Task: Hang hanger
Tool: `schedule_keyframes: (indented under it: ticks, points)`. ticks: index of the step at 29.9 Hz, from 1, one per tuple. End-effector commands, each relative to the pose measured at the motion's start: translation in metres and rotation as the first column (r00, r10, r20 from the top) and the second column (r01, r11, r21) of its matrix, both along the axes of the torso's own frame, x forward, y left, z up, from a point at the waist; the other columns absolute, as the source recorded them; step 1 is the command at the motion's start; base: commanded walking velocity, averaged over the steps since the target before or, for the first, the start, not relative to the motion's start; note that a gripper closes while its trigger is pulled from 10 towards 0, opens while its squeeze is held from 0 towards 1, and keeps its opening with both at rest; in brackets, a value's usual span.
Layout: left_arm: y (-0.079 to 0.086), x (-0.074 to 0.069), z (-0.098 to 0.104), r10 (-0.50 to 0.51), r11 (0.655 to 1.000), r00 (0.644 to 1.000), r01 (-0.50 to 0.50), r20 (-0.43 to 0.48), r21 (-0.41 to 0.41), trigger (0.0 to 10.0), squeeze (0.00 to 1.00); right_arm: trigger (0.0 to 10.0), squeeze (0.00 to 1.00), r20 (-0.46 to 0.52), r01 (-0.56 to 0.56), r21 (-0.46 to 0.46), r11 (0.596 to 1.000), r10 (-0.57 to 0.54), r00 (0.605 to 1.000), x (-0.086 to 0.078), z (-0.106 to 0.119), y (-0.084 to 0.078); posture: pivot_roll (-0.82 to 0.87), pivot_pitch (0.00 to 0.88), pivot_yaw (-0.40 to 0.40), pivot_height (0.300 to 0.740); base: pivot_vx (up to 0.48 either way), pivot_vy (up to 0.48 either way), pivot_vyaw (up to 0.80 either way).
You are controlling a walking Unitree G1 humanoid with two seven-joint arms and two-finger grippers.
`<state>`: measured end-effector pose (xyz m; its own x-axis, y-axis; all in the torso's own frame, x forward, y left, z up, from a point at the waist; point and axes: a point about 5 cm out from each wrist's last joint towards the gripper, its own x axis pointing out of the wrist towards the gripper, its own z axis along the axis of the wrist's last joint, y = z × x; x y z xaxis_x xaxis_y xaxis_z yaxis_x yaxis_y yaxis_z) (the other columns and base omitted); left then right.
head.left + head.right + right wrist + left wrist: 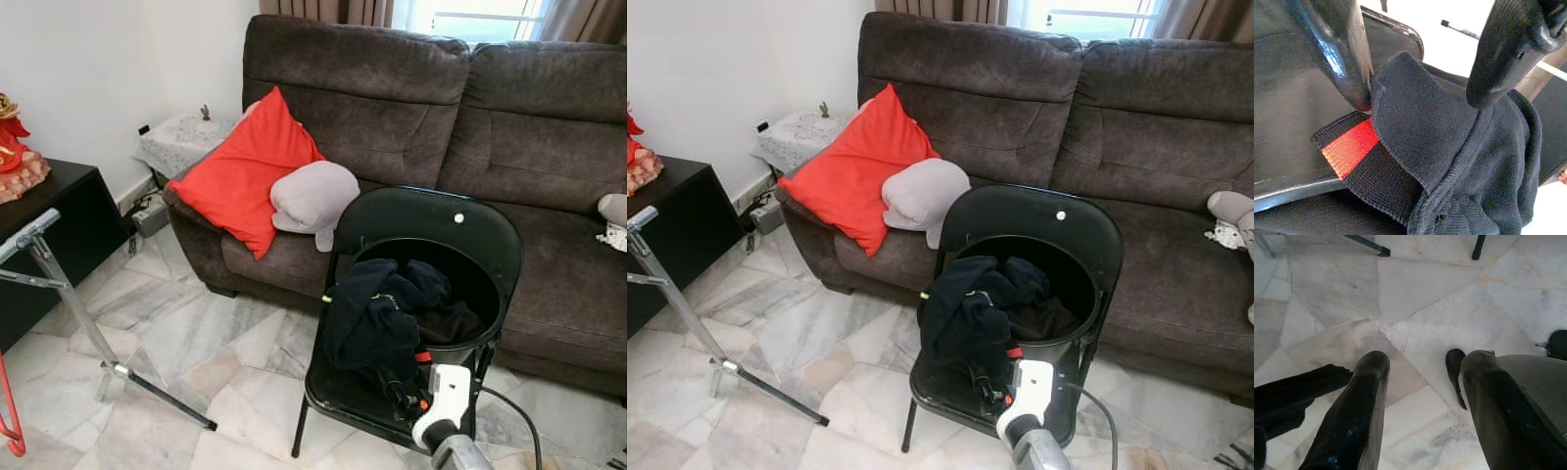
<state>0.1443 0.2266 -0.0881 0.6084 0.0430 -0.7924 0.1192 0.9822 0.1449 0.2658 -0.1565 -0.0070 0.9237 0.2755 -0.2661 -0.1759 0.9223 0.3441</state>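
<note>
A dark navy polo shirt (pixel 377 313) with a red-striped band (pixel 1349 147) spills out of a black tub (pixel 470 284) onto the seat of a black folding chair (pixel 431 220). My right gripper (pixel 397 390) reaches in low at the chair's front edge. In the right wrist view its gripper (pixel 1415 98) is open, with the shirt's collar fold (pixel 1415 132) lying between the two fingers; one fingertip (pixel 1354 93) touches the cloth. My left gripper (pixel 1425 364) hangs open over the marble floor (pixel 1415 293), holding nothing.
A metal rack's slanted leg (pixel 69 304) stands at the left, with a red curved piece (pixel 10 411) at the frame edge. Behind the chair is a brown sofa (pixel 529 127) with a red cushion (pixel 245 166) and a grey pillow (pixel 313 196). A black cabinet (pixel 49 235) is far left.
</note>
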Motion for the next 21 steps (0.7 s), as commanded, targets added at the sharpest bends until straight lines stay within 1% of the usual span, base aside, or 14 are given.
schedule_keyframes:
  ticks: [1,3,4,5,6,8,13,18,21]
  points:
    - [0.0032,-0.005,-0.0016,-0.012,1.0,1.0,0.012,-0.026,0.022,10.0,0.0,1.3,0.0,0.008,0.002,0.003,1.0,-0.002,1.0,0.0034,0.0021,-0.0005,0.1,0.002,0.051,0.74,0.0,0.0,0.0]
    - [0.0031,-0.0044,-0.0014,-0.012,1.0,1.0,0.012,-0.024,0.023,10.0,0.0,1.6,0.0,0.01,0.001,0.003,1.0,-0.001,1.0,0.0044,0.0028,-0.0002,0.1,0.002,0.051,0.74,0.0,0.0,0.0]
    - [0.0031,-0.0044,-0.0014,-0.012,1.0,1.0,0.012,-0.024,0.023,10.0,0.0,1.6,0.0,0.01,0.001,0.003,1.0,-0.001,1.0,0.0044,0.0028,-0.0002,0.1,0.002,0.051,0.74,0.0,0.0,0.0]
    - [0.003,-0.0042,-0.0013,-0.012,1.0,1.0,0.013,-0.023,0.023,10.0,0.0,2.0,0.0,0.01,0.0,0.003,1.0,0.0,1.0,0.0046,0.0029,-0.0002,0.1,0.002,0.051,0.74,0.0,0.0,0.0]
    - [0.003,-0.0042,-0.0013,-0.012,1.0,1.0,0.013,-0.023,0.023,10.0,0.0,2.0,0.0,0.01,0.0,0.003,1.0,0.0,1.0,0.0046,0.0029,-0.0002,0.1,0.002,0.051,0.74,0.0,0.0,0.0]
    - [0.0029,-0.004,-0.0013,-0.014,1.0,1.0,0.015,-0.023,0.023,10.0,0.0,2.4,0.0,0.011,0.001,0.003,1.0,-0.001,1.0,0.0051,0.0031,-0.0001,0.1,0.005,0.052,0.74,0.0,0.0,0.0]
    - [0.0033,-0.0045,-0.0014,-0.013,1.0,1.0,0.014,-0.024,0.024,10.0,0.0,2.4,0.0,0.01,0.002,0.003,1.0,-0.002,1.0,0.0052,0.003,-0.0004,0.1,0.009,0.052,0.74,0.0,0.0,0.0]
    - [0.0049,-0.0058,-0.0015,-0.01,1.0,1.0,0.011,-0.028,0.027,10.0,0.0,2.6,0.0,0.005,0.005,0.002,1.0,-0.005,1.0,0.0045,0.0017,-0.0006,0.1,0.013,0.052,0.74,0.0,0.0,0.0]
    - [0.005,-0.0059,-0.0015,-0.01,1.0,1.0,0.011,-0.028,0.027,10.0,0.0,2.6,0.0,0.004,0.006,0.003,1.0,-0.006,1.0,0.0041,0.0014,-0.0004,0.1,0.013,0.053,0.74,0.0,0.0,0.0]
